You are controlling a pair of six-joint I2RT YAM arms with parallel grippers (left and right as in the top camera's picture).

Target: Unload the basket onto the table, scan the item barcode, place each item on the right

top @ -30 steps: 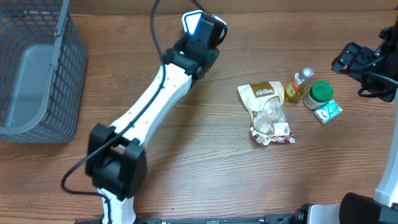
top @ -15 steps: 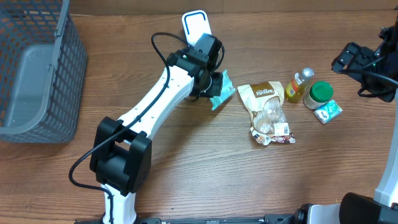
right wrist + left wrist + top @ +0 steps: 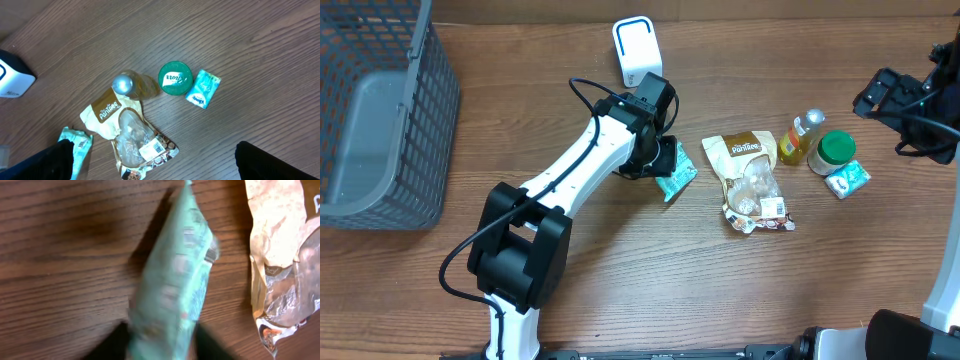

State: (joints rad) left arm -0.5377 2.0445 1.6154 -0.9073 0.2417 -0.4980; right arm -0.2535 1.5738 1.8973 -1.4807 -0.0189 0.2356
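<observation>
From overhead, I am drawing my left jaws back from the white scanner point(image 3: 635, 50), which they were hanging over a second ago. I am bringing the teal packet point(image 3: 677, 172) down toward the tabletop point(image 3: 620, 280). The packet is sticking out from between the jaws, and the tan snack bag point(image 3: 750, 180) is further out on that same side. I am judging the scan pass done and the put-down under way.

In the left wrist view, the packet is reaching out from between the jaws, blurred, over the wood. The jaws are standing part-way apart on either side of it, and I cannot tell whether they are gripping it.

In the right wrist view, my right jaws are spread wide, holding nothing, and hanging well above the green lid point(image 3: 175, 78).
</observation>
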